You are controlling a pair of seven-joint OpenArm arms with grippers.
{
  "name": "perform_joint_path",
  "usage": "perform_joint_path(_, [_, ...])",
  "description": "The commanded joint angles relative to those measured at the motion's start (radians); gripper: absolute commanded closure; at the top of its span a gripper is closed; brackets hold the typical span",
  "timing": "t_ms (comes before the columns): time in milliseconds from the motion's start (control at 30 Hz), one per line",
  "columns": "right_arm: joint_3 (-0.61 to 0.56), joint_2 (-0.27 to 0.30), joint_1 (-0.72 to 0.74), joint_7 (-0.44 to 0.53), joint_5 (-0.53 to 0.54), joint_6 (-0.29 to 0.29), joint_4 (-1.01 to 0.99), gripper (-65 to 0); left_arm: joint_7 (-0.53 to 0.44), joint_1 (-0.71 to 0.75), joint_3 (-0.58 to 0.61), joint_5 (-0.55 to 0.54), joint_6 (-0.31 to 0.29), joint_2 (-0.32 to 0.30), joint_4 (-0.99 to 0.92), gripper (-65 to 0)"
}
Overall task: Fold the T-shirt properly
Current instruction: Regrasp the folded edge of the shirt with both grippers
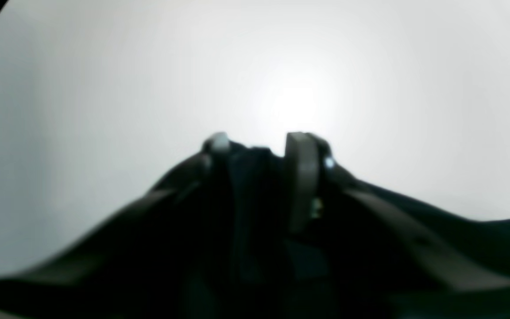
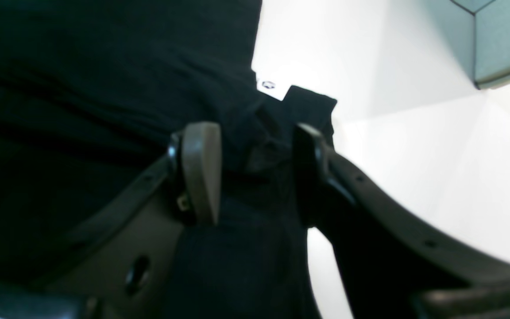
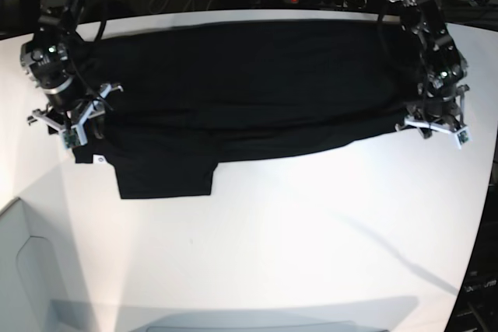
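Left pincer closing on black T-shirt (image 3: 241, 83) edge, right pincer (image 3: 78, 118) part open and empty; folded lengthwise.

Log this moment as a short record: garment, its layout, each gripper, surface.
garment: large plain black cloth T-shirt
layout: spread wide across the table, folded lengthwise, one sleeve sticking out toward the camera
left gripper: at the shirt's edge, cloth between its fingers
right gripper: at the opposite edge, fingers part open, nothing held
surface: white table
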Motion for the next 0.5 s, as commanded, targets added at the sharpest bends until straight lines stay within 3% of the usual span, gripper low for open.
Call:
perform_joint_path(0, [0.005,0.013,0.022,0.027,0.009,0.008,0.014,-27.2,-0.017,-0.010,-0.004,0.000,-0.001,-0.013,0.016,-10.1])
perform_joint_path(67, [0.005,0.013,0.027,0.027,0.009,0.008,0.014,-27.2,-0.011,-0.010,-0.004,0.000,-0.001,-0.013,0.016,-0.2])
perform_joint_path(233, [0.005,0.011,0.091,0.003,0.009,0.008,0.014,-27.4,-0.008,-0.004,-0.007,0.000,-0.001,-0.013,0.025,0.0])
perform_joint_path(467, [-0.038,0.016,0.306,-0.195,0.009,0.008,-0.089,-27.6,-0.007,0.022,-0.012,0.000,-0.001,-0.013,0.094,0.0])
